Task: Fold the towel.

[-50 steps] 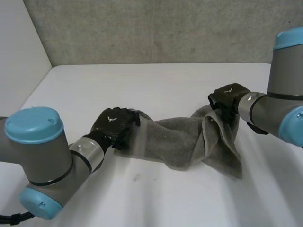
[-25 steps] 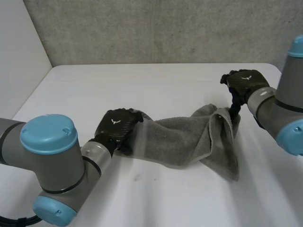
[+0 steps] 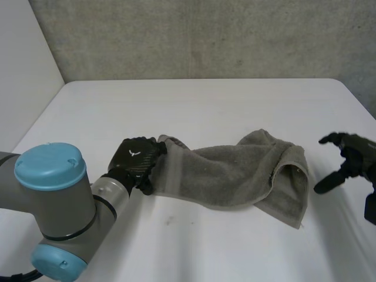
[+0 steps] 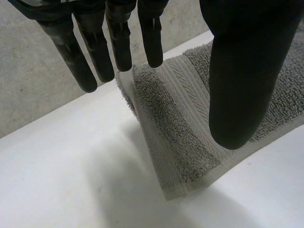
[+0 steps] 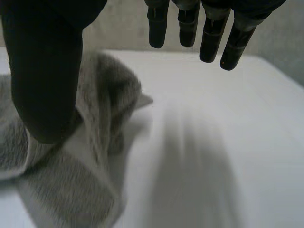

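A grey towel [image 3: 229,173] lies crumpled across the middle of the white table [image 3: 200,106], its right end folded over in a loose lump. My left hand [image 3: 136,160] rests at the towel's left end. In the left wrist view its fingers [image 4: 118,42] are straight above the towel's [image 4: 190,142] banded edge and corner, with the thumb apart from them and nothing pinched. My right hand [image 3: 346,161] hovers open off the towel, near the table's right edge. In the right wrist view the towel [image 5: 57,190] lies beside the thumb [image 5: 42,71], untouched.
A grey concrete wall [image 3: 194,35] stands behind the table. Bare tabletop lies in front of the towel and beyond it toward the wall. The table's right edge is close to my right hand.
My right hand let go of the towel's right end and swung away to the right. That end dropped onto the table. My left hand loosened at the left end.
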